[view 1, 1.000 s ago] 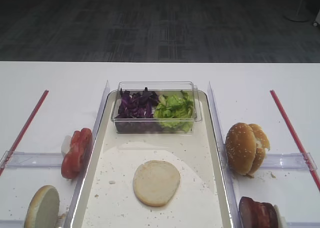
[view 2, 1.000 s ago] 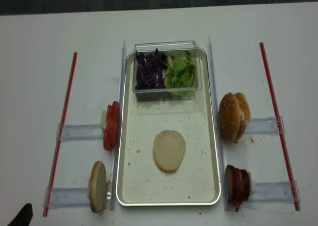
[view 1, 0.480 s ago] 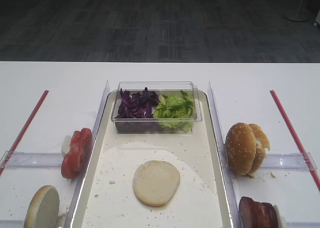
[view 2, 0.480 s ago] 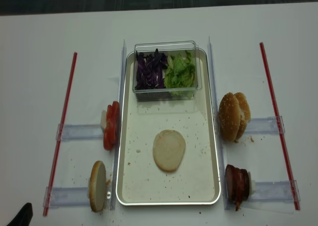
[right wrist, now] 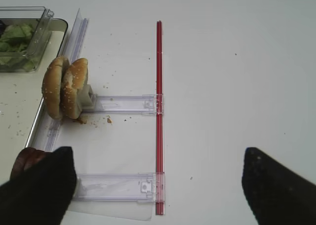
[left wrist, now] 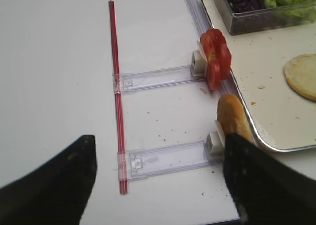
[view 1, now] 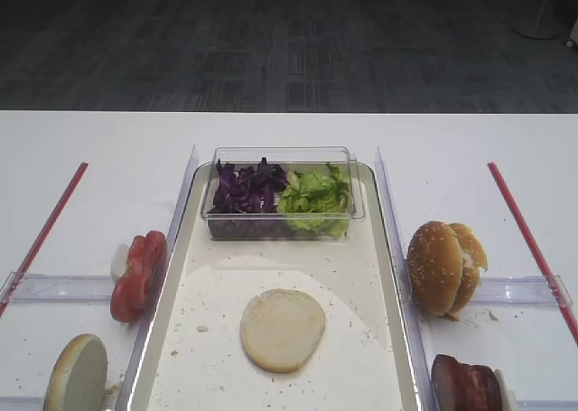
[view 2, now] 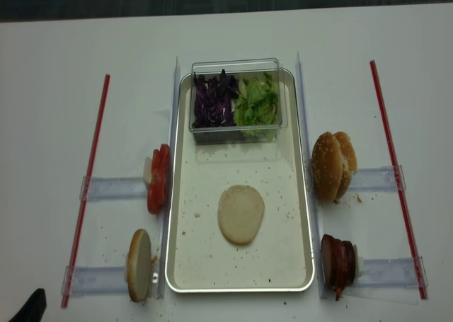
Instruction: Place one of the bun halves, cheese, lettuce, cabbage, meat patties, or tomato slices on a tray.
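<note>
Looking over the worktop (view 2: 56,46), we judge that one placing is already done: a plain bun half (view 2: 241,214) lies flat, cut face up, near the middle of the tray (view 2: 301,216). A second plain bun half (view 2: 139,265) stands on edge in its clear holder just outside the tray's left rim, near the tray's front corner. The tomato slices (view 2: 158,178) stand stacked along that same left rim, further back. At the tray's far end a clear tub (view 2: 237,67) holds the cabbage (view 2: 212,101) beside the lettuce (view 2: 256,102). Off the tray's right rim stand the sesame buns (view 2: 333,165) and, nearer the front, the meat patties (view 2: 337,263).

Our left gripper (left wrist: 158,185) hangs with its jaws partly open and empty, the standing bun half just off its right fingertip. Our right gripper (right wrist: 158,185) is wide open and holding nothing, the patties beside its left fingertip.

So we seem to be between placings. Our next move calls for choosing one ingredient, straddling it squarely, closing gently, and carrying it over the rim onto bare tray beside the bun.
</note>
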You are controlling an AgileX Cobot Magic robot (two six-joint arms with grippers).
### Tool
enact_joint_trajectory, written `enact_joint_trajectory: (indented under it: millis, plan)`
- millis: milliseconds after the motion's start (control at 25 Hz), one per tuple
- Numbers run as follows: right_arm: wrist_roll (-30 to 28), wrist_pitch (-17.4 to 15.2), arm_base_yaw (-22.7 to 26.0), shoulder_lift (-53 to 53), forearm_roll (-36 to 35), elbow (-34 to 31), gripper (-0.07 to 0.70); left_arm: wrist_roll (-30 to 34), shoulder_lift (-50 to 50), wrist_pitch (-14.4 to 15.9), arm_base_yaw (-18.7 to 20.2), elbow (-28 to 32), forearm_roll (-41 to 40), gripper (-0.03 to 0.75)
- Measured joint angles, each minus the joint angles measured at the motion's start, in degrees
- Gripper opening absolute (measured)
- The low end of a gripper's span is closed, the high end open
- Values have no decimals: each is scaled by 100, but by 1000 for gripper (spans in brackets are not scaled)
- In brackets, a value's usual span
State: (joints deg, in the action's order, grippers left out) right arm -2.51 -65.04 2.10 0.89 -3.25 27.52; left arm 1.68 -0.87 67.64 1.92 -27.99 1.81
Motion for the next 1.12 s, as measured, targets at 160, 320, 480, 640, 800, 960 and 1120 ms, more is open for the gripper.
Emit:
enact_joint_trajectory:
  millis: [160, 320, 480, 640, 800, 960, 1120]
  plan:
    - [0, 0, 0, 0, 0, 0, 692, 0, 0, 0, -278, 0, 0, 492]
    - [0, 0, 0, 0, 0, 0, 692, 0, 0, 0, -375, 0, 0, 492]
    - [10, 0, 0, 0, 0, 0, 692, 0, 0, 0, -379, 0, 0, 492]
    - [10, 0, 0, 0, 0, 0, 692, 0, 0, 0, -379, 0, 0, 492]
    - [10, 0, 0, 0, 0, 0, 692, 0, 0, 0, -379, 0, 0, 491]
    - [24, 0, 0, 0, 0, 0, 692, 0, 0, 0, -379, 0, 0, 491]
    - [24, 0, 0, 0, 0, 0, 692, 0, 0, 0, -379, 0, 0, 491]
